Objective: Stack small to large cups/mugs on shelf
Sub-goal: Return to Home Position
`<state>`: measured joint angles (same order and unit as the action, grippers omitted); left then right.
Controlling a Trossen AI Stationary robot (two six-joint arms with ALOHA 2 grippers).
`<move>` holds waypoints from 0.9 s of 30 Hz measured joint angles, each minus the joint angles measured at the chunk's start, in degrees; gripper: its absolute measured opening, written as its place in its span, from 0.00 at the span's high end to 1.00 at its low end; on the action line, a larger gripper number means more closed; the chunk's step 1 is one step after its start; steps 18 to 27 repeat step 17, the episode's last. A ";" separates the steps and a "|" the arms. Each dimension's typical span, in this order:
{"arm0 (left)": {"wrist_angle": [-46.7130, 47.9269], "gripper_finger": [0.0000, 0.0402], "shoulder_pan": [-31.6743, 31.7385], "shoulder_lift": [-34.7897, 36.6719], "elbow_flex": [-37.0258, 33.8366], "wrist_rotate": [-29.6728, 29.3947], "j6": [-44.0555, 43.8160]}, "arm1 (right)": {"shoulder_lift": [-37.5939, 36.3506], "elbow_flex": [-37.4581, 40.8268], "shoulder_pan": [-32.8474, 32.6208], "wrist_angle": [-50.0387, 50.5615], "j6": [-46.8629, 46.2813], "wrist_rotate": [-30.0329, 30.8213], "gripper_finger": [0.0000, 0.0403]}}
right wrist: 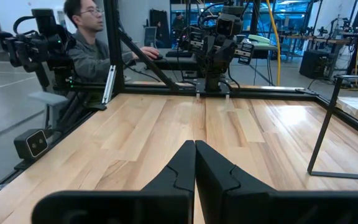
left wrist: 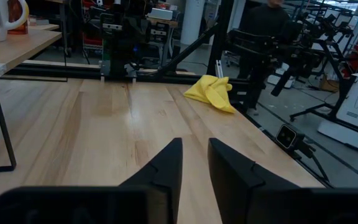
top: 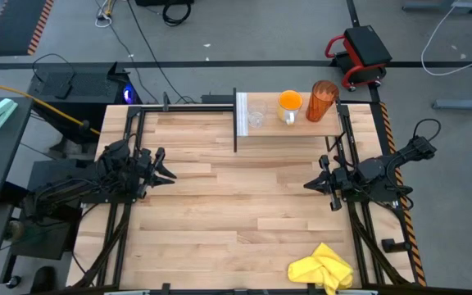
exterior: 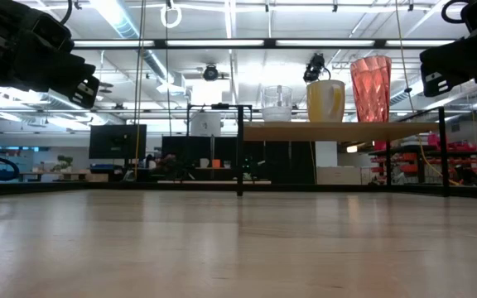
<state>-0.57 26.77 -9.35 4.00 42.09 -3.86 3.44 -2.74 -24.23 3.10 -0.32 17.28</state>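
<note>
Three vessels stand upright in a row on the raised shelf at the table's far edge. From left to right they are a small clear glass cup, an orange mug and a tall amber tumbler. The low view shows the same order: glass cup, mug, tumbler. My left gripper hangs level at the table's left side, its fingers a narrow gap apart with nothing between them. My right gripper hangs level at the right side, its fingers shut and empty.
A crumpled yellow cloth lies at the table's near right corner. The shelf's black legs stand on the tabletop at the far side. A person sits beyond the table's left edge.
</note>
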 joint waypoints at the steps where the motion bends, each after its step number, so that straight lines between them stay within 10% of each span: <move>1: 0.00 0.79 0.00 0.00 0.01 0.00 0.00 | 0.00 0.00 0.00 -0.01 0.00 0.00 0.96; 27: -0.01 0.77 0.00 0.01 -0.01 0.00 0.01 | 0.00 0.00 0.00 -0.01 0.01 0.00 0.96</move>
